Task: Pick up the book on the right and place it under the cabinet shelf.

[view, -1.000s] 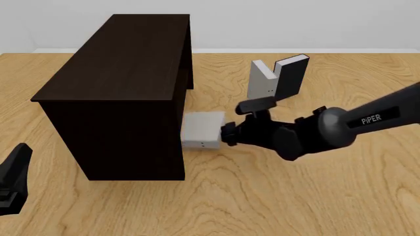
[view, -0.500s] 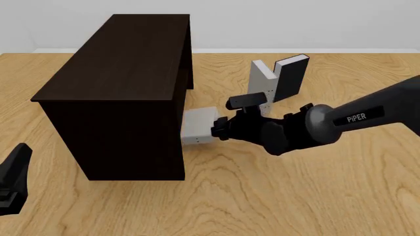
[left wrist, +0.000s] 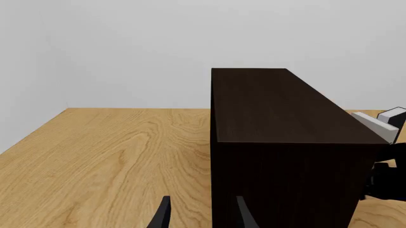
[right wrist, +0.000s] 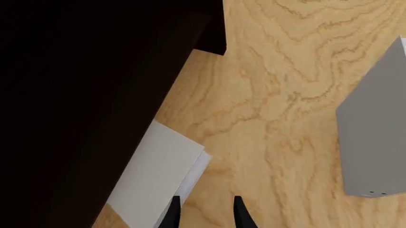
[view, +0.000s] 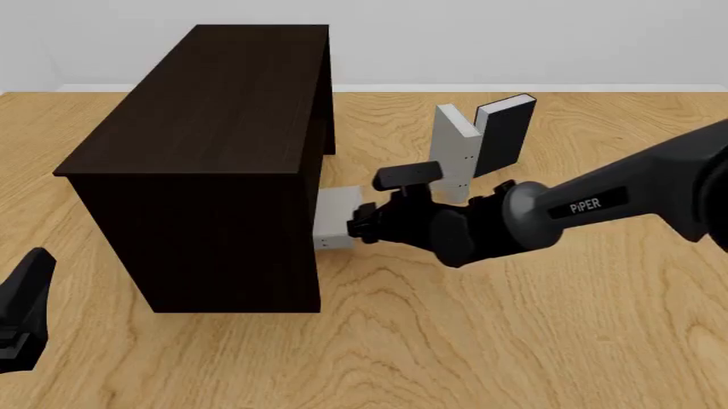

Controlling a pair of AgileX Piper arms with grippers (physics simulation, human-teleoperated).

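The light-grey book [view: 333,219] lies flat at the foot of the dark brown cabinet shelf [view: 216,128], its left part hidden under the cabinet's right side. My right gripper [view: 356,226] is at the book's right edge and open. In the right wrist view the book [right wrist: 159,173] runs under the cabinet [right wrist: 76,95], with the right gripper [right wrist: 204,213] at its near corner. My left gripper [view: 32,277] is open and empty at the front left, short of the cabinet [left wrist: 285,109]; in the left wrist view the left gripper [left wrist: 203,219] has its fingers apart.
A second light-grey book [view: 453,153] stands upright behind my right arm, leaning by a black-covered book [view: 506,132]. Both show at the far edge of the left wrist view [left wrist: 371,123]. The grey one also shows in the right wrist view [right wrist: 374,133].
My right gripper has moved left toward the cabinet with the book, and more of the book is now hidden under the cabinet. The left arm has not moved.
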